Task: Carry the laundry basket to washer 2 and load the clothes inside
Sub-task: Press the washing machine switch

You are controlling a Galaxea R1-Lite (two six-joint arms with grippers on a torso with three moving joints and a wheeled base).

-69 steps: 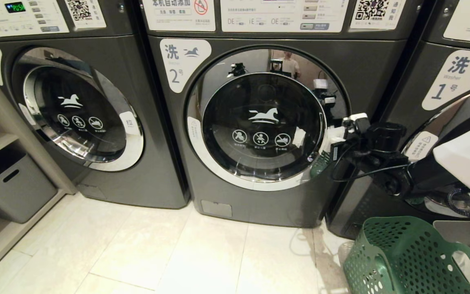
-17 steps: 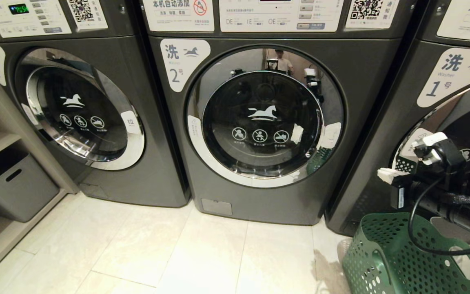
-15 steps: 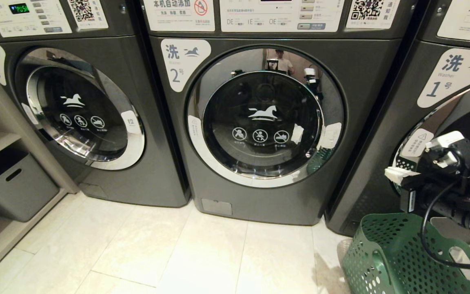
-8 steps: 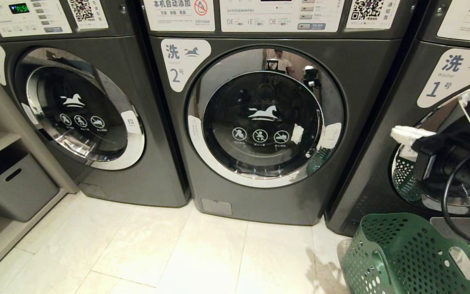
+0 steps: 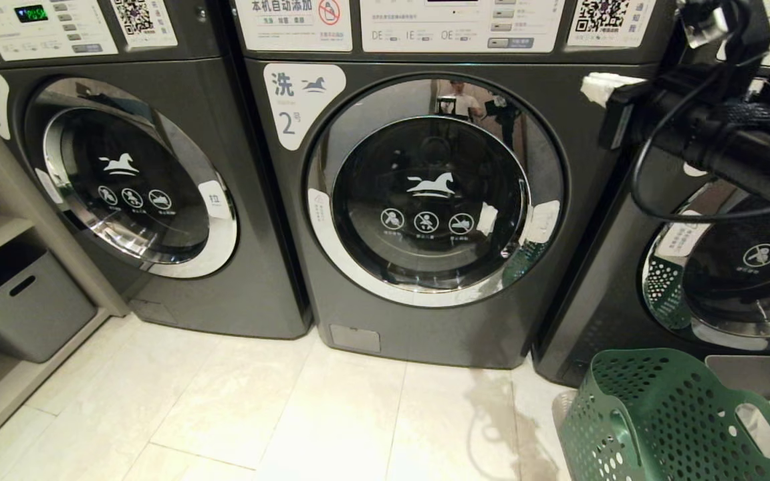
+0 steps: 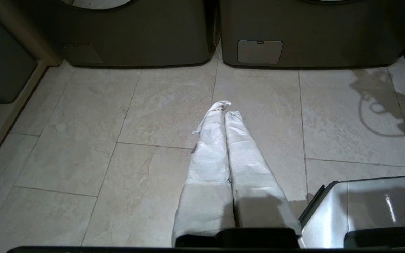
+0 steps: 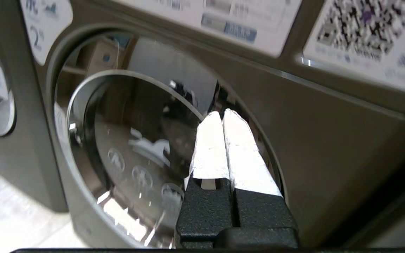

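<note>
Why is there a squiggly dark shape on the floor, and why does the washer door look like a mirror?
Left wrist view: a shadow lies on the pale floor. Head view: washer 2 has a shiny chrome-rimmed door, reflecting the room. Right wrist view: that door shows reflections beyond the shut right pincer.

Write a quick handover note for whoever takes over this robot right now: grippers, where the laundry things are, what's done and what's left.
Right gripper: shut, empty, raised at the upper right corner of washer 2.
Left gripper: shut, empty, low over the floor tiles before the machines.
Laundry basket: on the floor to the right, in front of washer 1.
Done: basket brought near.
Left: washer 2's door is shut, so open it, then load the clothes; none are visible from here.
</note>
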